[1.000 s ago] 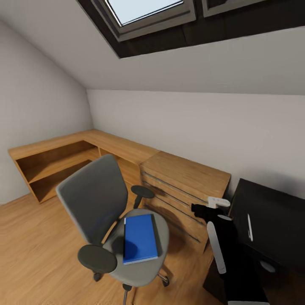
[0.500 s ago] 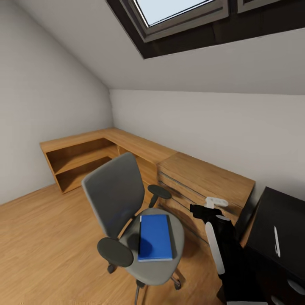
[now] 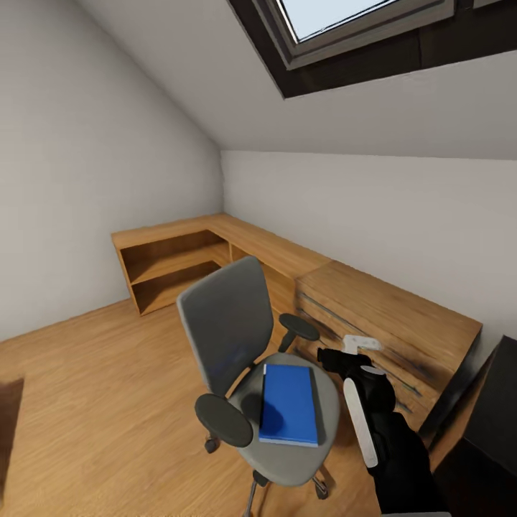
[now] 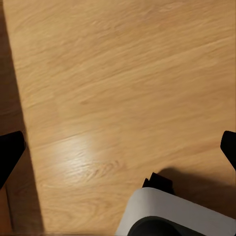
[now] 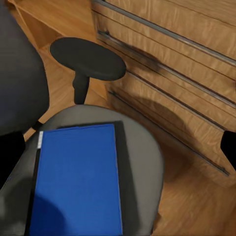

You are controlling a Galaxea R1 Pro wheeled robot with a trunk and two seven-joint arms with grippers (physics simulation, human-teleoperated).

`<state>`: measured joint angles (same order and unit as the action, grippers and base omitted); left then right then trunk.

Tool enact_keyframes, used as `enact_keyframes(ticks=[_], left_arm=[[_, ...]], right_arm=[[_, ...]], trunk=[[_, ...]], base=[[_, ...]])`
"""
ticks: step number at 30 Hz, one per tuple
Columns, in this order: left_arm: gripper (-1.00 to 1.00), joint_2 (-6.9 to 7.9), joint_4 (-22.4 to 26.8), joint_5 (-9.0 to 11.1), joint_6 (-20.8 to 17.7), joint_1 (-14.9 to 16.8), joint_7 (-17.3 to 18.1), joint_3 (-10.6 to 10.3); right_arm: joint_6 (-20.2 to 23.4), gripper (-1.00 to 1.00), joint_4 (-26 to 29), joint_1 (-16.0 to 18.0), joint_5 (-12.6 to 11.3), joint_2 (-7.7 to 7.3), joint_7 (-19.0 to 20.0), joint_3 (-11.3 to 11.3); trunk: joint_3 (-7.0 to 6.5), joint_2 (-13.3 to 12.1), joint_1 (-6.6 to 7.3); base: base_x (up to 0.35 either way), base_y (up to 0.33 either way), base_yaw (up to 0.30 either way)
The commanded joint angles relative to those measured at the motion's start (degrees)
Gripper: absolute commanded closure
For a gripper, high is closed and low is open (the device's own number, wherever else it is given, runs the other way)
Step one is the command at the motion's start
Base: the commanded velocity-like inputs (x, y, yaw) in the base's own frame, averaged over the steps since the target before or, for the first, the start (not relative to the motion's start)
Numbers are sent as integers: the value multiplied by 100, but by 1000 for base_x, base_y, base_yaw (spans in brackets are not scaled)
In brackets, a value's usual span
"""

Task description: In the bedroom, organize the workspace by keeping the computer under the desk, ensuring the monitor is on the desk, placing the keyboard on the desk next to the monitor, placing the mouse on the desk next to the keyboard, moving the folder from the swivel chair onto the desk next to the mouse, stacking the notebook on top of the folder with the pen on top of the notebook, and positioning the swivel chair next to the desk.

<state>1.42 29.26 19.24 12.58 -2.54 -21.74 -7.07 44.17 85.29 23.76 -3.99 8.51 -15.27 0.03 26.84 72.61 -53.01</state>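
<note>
The grey swivel chair (image 3: 228, 337) stands on the wood floor in front of an oak chest of drawers. The blue folder (image 3: 289, 403) lies flat on its seat, and it also fills the lower part of the right wrist view as the folder (image 5: 76, 182). My right gripper (image 3: 336, 357) hovers just right of the seat, above the folder's far end; the right gripper (image 5: 120, 147) is open and holds nothing. My left gripper (image 4: 119, 150) is open over bare floor. A corner of the black desk (image 3: 497, 424) shows at the right edge. Computer, monitor, keyboard, mouse, notebook and pen are out of view.
The oak chest of drawers (image 3: 391, 319) sits between chair and desk, close behind the chair's armrest (image 5: 88, 58). A low oak shelf unit (image 3: 176, 258) runs along the walls to the corner. Open wood floor (image 3: 93, 388) lies left of the chair. A sloped ceiling hangs overhead.
The head camera has swung left, so the whole picture slid right. The desk top with the pen has left the frame. Chair and folder keep their places; the right arm has swung left toward them.
</note>
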Motion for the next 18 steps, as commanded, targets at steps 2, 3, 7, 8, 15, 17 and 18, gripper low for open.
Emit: enact_keyframes(ticks=[2, 3, 7, 8, 15, 17, 18], left_arm=[[-100, 8, 9, 53, 17, 1, -40, -48], [-100, 8, 9, 53, 17, 2, -40, -48], [-100, 8, 9, 53, 17, 4, -40, -48], [-100, 8, 9, 53, 17, 3, -40, -47], [-100, 10, 9, 53, 17, 1, -40, -42], [-100, 10, 9, 55, 17, 0, -40, -41], [-100, 11, 9, 55, 17, 0, -40, -41]], right_arm=[[16, -100, -8, -4, -42, 2, -39, 3], [16, -100, -10, -5, -42, 2, -39, 4], [14, -100, -20, -12, -41, 2, -38, 5], [14, -100, -22, -12, -41, 2, -37, 5], [13, -100, -29, -16, -40, 2, -37, 6], [13, -100, -30, -18, -40, 2, -37, 6], [13, -100, -30, -18, -40, 2, -37, 6]], trunk=[[9, 3, 0], [11, 3, 0], [19, 3, 0], [21, 3, 0], [35, 3, 0], [39, 3, 0], [41, 3, 0]], base=[[0, 0, 279], [0, 0, 279], [0, 0, 279], [0, 0, 279], [0, 0, 279], [0, 0, 279], [0, 0, 279]])
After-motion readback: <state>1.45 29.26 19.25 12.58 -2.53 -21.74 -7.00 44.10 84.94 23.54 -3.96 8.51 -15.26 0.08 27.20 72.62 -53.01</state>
